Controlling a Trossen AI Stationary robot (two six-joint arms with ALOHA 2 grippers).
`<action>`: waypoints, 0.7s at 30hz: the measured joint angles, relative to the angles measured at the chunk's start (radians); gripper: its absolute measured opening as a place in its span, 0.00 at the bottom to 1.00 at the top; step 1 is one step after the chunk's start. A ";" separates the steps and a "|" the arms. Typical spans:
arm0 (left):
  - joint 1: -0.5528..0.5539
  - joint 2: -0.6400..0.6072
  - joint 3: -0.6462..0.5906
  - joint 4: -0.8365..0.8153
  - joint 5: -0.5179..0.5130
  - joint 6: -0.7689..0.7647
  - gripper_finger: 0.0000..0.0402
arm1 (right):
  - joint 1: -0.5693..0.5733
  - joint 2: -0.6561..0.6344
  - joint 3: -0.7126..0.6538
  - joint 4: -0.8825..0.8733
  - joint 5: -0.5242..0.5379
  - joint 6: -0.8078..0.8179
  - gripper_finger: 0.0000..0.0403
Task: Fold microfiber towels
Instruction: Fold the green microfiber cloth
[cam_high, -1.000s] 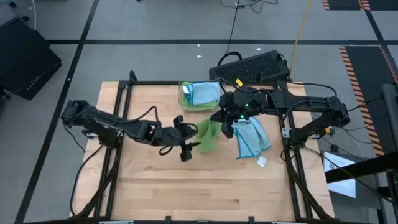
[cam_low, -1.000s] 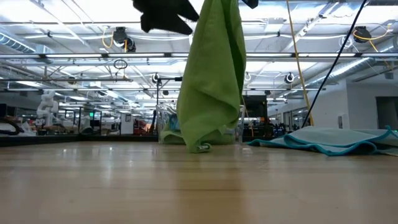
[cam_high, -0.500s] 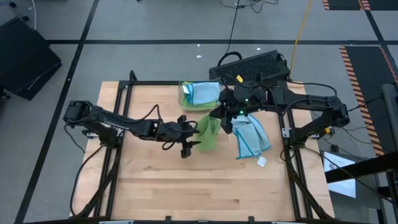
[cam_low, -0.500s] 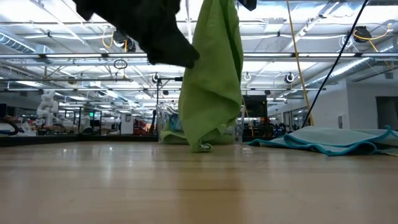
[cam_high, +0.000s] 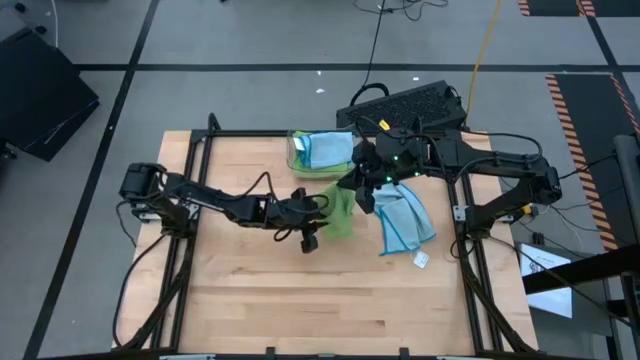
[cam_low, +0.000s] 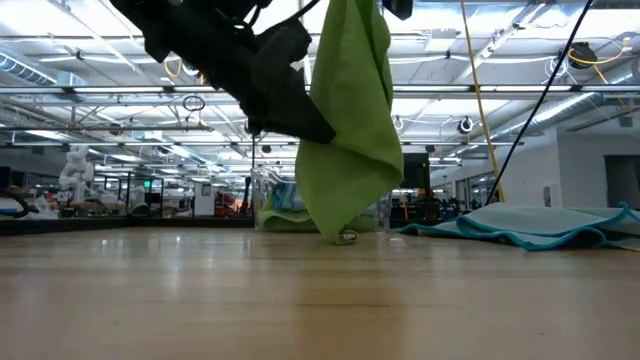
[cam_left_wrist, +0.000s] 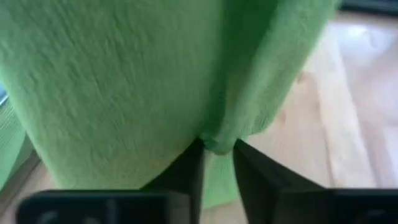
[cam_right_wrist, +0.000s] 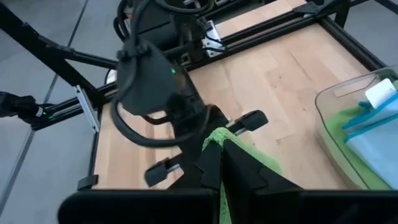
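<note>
Lime green microfiber towel hangs above the wooden table, its lower tip almost at the surface. Right gripper pinches its top corner, left gripper is closing on a lower edge fold. Light blue microfiber towel lies flat beside; more sit in the clear plastic bin.

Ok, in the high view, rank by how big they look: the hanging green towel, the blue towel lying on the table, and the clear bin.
1. Blue towel on the table, largest.
2. Clear bin.
3. Hanging green towel, smallest. The green one hangs edge-on, gripped by the right end effector, so it looks smaller than it is.
</note>
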 joint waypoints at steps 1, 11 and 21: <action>0.000 -0.001 0.000 0.014 0.001 -0.017 0.16 | 0.000 0.000 0.000 -0.001 0.000 -0.001 0.00; -0.004 -0.010 0.001 0.038 0.126 -0.131 0.02 | -0.018 0.000 0.000 -0.021 0.000 -0.006 0.00; -0.085 -0.159 0.000 -0.099 0.250 -0.415 0.01 | -0.012 0.001 -0.013 -0.158 -0.034 0.001 0.03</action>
